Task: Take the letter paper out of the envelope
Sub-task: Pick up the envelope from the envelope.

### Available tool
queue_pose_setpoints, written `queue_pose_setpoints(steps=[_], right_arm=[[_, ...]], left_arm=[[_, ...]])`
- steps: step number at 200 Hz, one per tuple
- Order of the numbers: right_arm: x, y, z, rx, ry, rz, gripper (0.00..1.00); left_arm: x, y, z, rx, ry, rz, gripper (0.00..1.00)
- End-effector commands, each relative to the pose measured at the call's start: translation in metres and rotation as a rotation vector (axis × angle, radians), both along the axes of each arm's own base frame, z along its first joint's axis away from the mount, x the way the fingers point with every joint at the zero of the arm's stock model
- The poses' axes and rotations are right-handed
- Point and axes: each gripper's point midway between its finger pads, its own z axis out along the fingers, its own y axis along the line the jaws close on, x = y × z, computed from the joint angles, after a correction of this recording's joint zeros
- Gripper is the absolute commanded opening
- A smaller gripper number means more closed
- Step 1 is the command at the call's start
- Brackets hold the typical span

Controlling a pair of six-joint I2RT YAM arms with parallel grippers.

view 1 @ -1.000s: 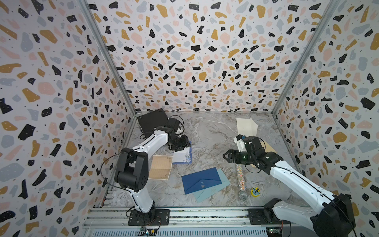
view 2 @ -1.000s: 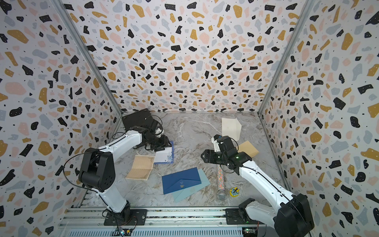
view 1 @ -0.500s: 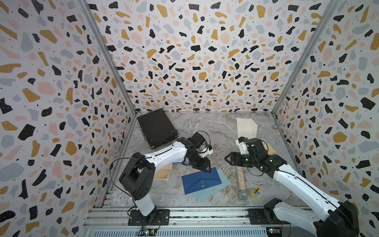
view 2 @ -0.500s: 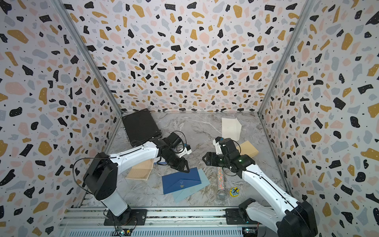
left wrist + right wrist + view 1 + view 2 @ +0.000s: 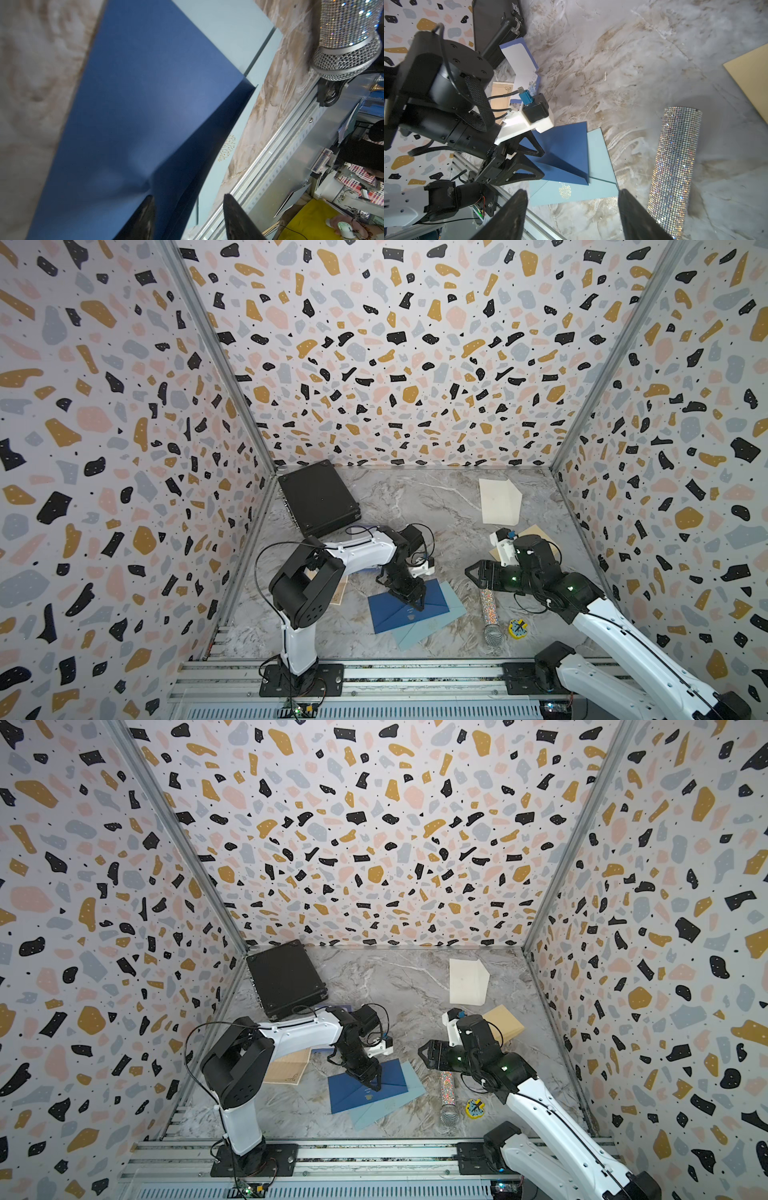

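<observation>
A dark blue envelope (image 5: pixel 397 608) (image 5: pixel 357 1090) lies near the table's front, on top of a light blue envelope (image 5: pixel 432 624) (image 5: pixel 571 193) with a gold tree mark. My left gripper (image 5: pixel 417 605) (image 5: pixel 374 1085) (image 5: pixel 188 207) points down onto the dark blue one. It is open, and the envelope's raised flap (image 5: pixel 187 166) (image 5: pixel 562 166) stands between its fingers. The letter paper is hidden. My right gripper (image 5: pixel 471 572) (image 5: pixel 422 1052) (image 5: pixel 573 199) hovers open and empty to the right of the envelopes.
A glittery microphone (image 5: pixel 489 610) and a small yellow toy (image 5: pixel 518 628) lie right of the envelopes. A black case (image 5: pixel 318 497) sits back left, a cream envelope (image 5: pixel 498 499) and a kraft one (image 5: pixel 505 1021) back right. A white blue-edged card (image 5: pixel 521 60) and a tan card (image 5: pixel 286 1071) lie left.
My left arm has swung from the white card at the left over to the dark blue envelope and lowered onto its flap. The right gripper has stayed almost in place.
</observation>
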Motion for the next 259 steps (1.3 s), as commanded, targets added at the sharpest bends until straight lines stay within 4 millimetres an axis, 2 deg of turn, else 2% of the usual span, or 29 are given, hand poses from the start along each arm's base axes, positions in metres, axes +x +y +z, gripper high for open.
queue_pose_setpoints(steps=[1, 50, 69, 116, 134, 162, 171, 192, 219, 233, 259], right_arm=[[-0.004, -0.001, -0.002, 0.009, 0.025, -0.016, 0.72], [-0.002, 0.002, -0.004, 0.023, 0.037, -0.020, 0.71], [-0.001, 0.003, -0.005, 0.022, 0.039, -0.019, 0.71], [-0.001, 0.004, -0.006, 0.019, 0.043, -0.015, 0.71], [-0.001, 0.004, -0.007, 0.019, 0.047, -0.014, 0.71], [-0.001, 0.004, -0.007, 0.018, 0.047, -0.012, 0.70], [-0.001, 0.004, -0.007, 0.016, 0.046, -0.014, 0.70], [0.001, 0.001, -0.007, 0.000, 0.044, -0.030, 0.70], [0.008, -0.008, 0.000, -0.033, 0.002, -0.072, 0.70], [0.012, -0.011, 0.008, -0.040, -0.035, -0.085, 0.70], [0.019, -0.016, 0.019, -0.063, -0.107, -0.100, 0.70]], left_arm=[[-0.007, 0.000, -0.004, -0.009, 0.010, -0.040, 0.50], [-0.007, -0.003, 0.000, -0.017, 0.010, -0.056, 0.38], [-0.006, -0.002, -0.001, -0.006, 0.009, -0.060, 0.31], [0.005, -0.002, 0.000, 0.020, -0.045, -0.065, 0.15], [0.011, -0.001, 0.000, 0.039, -0.067, -0.069, 0.12], [0.018, -0.004, 0.003, 0.036, -0.094, -0.074, 0.00], [0.020, -0.006, 0.005, 0.029, -0.102, -0.074, 0.00], [0.029, -0.019, 0.018, -0.005, -0.113, -0.054, 0.00], [0.048, -0.038, 0.043, -0.035, -0.129, 0.004, 0.00], [0.066, -0.042, 0.061, -0.040, -0.151, 0.072, 0.00], [0.106, -0.051, 0.109, -0.115, -0.186, 0.253, 0.00]])
